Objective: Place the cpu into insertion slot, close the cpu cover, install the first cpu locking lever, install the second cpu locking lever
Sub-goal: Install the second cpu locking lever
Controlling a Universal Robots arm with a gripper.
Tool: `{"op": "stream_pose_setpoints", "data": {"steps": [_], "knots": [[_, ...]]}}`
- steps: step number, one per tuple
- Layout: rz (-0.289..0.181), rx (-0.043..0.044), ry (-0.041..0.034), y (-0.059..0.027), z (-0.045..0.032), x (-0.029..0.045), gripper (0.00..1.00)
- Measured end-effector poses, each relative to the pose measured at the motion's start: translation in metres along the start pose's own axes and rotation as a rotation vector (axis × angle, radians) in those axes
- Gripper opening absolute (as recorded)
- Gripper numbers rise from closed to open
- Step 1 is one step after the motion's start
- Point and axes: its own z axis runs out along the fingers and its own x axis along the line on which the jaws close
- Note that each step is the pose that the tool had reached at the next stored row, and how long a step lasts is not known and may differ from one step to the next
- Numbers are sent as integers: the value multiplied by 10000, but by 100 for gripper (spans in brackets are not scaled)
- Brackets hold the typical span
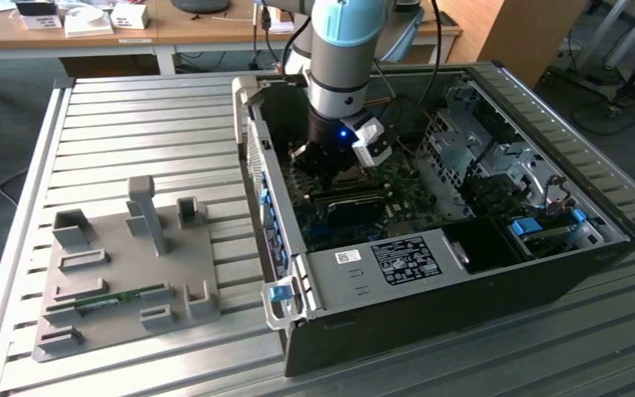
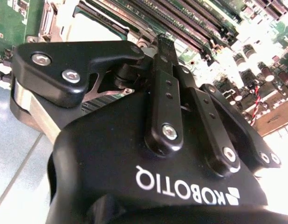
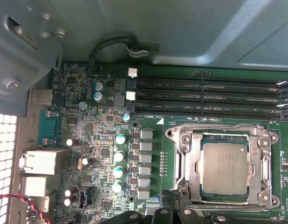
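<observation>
The cpu (image 3: pixel 225 168), a greyish square chip, lies flat in the insertion slot (image 3: pixel 264 198) on the green motherboard. Over it lies the cpu cover (image 3: pixel 187 161), a silvery frame whose window shows the chip. A thin metal lever (image 3: pixel 218 127) runs along the socket edge nearest the memory slots. My gripper (image 1: pixel 334 164) reaches down into the black computer case (image 1: pixel 461 281), just above the board beside the socket. In the second wrist view my gripper (image 2: pixel 155 44) looks shut, with its links drawn together and nothing held. Its black tips (image 3: pixel 174 217) show at the socket's near edge.
Long memory slots (image 3: pixel 209 95) lie beside the socket, with a row of capacitors (image 3: pixel 120 156) and rear ports (image 3: pixel 44 163) further along the board. Outside the case, a grey fixture plate (image 1: pixel 130 265) on the slatted table holds a green memory stick (image 1: pixel 108 302). Case walls surround the arm.
</observation>
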Motion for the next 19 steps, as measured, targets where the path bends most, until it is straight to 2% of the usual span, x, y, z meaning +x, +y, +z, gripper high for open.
{"op": "stream_pose_setpoints", "data": {"steps": [19], "knots": [[-2, 1, -21, -3, 20, 37, 11]]}}
